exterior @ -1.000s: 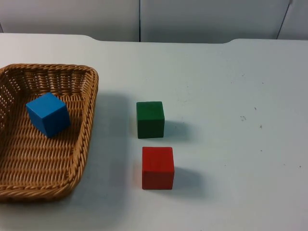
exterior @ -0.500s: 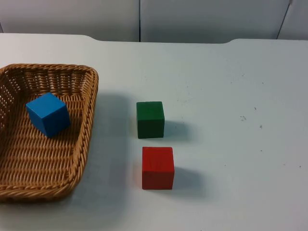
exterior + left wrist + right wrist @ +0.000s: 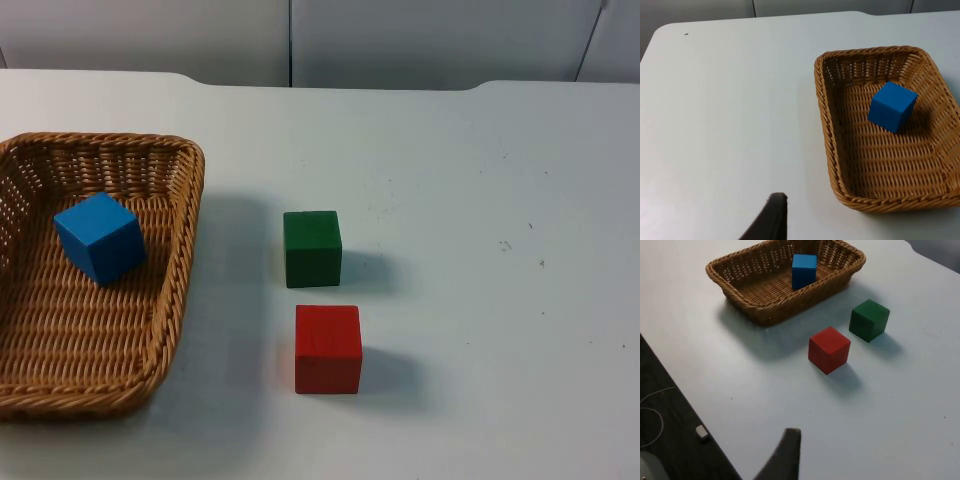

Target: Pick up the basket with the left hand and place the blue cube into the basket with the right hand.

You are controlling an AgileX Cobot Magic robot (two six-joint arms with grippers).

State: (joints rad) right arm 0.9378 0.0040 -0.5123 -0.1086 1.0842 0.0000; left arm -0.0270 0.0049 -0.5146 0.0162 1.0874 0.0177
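Observation:
A woven wicker basket [image 3: 185, 270] rests on the white table at the left, and the blue cube [image 3: 100, 237] lies inside it, tilted against the weave. The left wrist view has the basket [image 3: 827, 135] with the blue cube [image 3: 892, 106] in it. My left gripper [image 3: 772, 220] hovers over bare table well away from the rim and holds nothing. My right gripper [image 3: 785, 455] hangs high over the table near its edge, far from the basket [image 3: 755, 305] and the blue cube [image 3: 804, 270]. Both arms wait.
A green cube [image 3: 312, 248] and a red cube [image 3: 328, 348] stand on the table right of the basket, the red one nearer the front. The grey partition wall [image 3: 400, 40] closes the back. Dark floor [image 3: 670, 415] lies past the table edge.

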